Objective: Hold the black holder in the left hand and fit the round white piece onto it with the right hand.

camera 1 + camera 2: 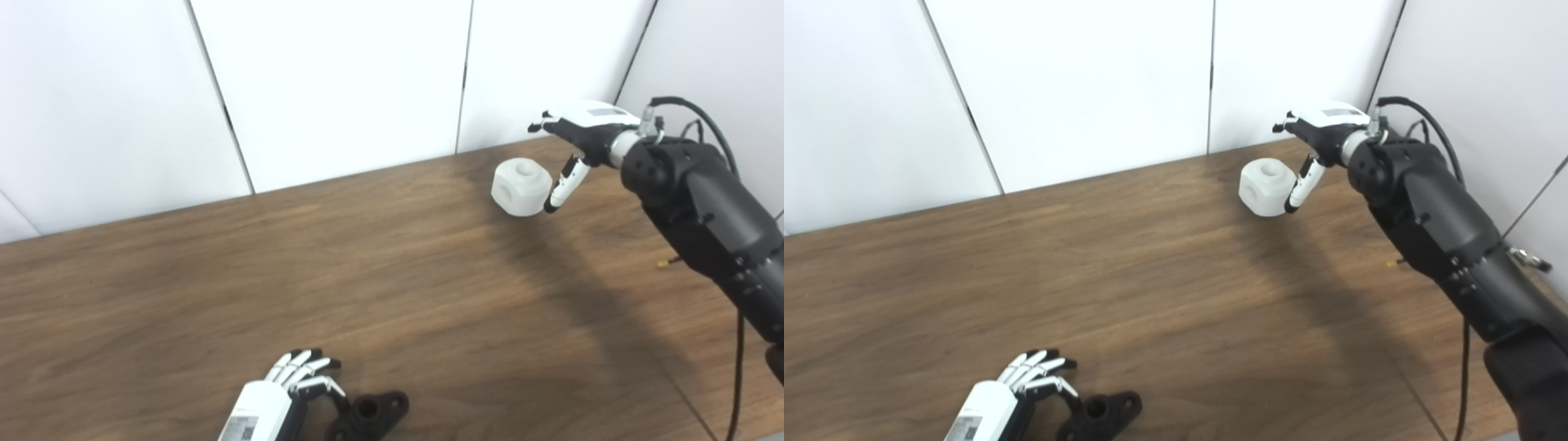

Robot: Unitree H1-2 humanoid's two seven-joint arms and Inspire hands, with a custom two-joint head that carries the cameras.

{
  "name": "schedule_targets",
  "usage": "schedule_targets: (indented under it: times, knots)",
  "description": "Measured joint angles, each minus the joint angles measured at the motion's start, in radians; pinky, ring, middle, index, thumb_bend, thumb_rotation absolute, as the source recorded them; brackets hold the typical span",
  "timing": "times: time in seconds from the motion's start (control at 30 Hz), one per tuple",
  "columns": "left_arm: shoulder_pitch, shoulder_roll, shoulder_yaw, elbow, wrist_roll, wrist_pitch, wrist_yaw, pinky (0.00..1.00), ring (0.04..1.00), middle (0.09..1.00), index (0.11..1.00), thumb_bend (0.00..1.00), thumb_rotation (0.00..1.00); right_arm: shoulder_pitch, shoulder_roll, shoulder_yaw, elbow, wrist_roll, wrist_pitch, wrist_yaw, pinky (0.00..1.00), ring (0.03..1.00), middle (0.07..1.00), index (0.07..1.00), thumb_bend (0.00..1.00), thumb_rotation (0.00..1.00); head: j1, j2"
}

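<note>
While the right arm is stretched to the far right corner of the table (380, 257), the right hand (579, 138) is held palm-down, fingers parted, over the round white piece (521, 186) (its thumb hangs beside the piece; contact cannot be told). At the near edge the left hand (288, 392) lies fingers spread, holding nothing, just beside the black holder (370, 415).

Count: 1 black holder (369, 415), just off the left hand's (283, 392) fingers (304, 370), thumb-side. 1 round white piece (520, 186), beside the right hand's (579, 131) down-pointing finger; contact unclear. 2 hands, 1 wooden table (343, 269), 1 small brass-coloured bit (663, 264) by the right forearm.
</note>
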Motion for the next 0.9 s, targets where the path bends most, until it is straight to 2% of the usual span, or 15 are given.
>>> schedule_targets:
  times: [0.03, 0.23, 0.6, 0.9]
  knots:
    - [-0.001, 0.000, -0.001, 0.001, 0.000, -0.001, 0.002, 0.90, 0.885, 0.805, 0.488, 0.52, 0.05, -0.010, 0.000, 0.012, 0.019, -0.007, -0.003, 0.010, 1.00, 1.000, 1.000, 0.925, 0.99, 0.21, -0.012, -0.012]
    - [-0.003, 0.000, -0.005, 0.006, 0.001, -0.001, 0.014, 0.90, 0.883, 0.802, 0.488, 0.52, 0.05, -0.067, 0.001, 0.069, 0.105, -0.031, -0.008, 0.051, 1.00, 1.000, 1.000, 0.932, 1.00, 0.20, -0.015, -0.020]
    - [-0.004, 0.000, -0.006, 0.007, 0.001, -0.001, 0.014, 0.91, 0.887, 0.798, 0.488, 0.52, 0.05, -0.098, 0.014, 0.102, 0.183, -0.037, -0.020, 0.052, 1.00, 1.000, 1.000, 0.936, 1.00, 0.21, -0.012, -0.023]
    - [-0.006, 0.000, -0.007, 0.008, 0.001, -0.001, 0.014, 0.93, 0.896, 0.804, 0.488, 0.52, 0.05, -0.108, 0.043, 0.107, 0.256, -0.037, -0.050, 0.008, 1.00, 1.000, 1.000, 0.949, 1.00, 0.22, -0.008, -0.021]
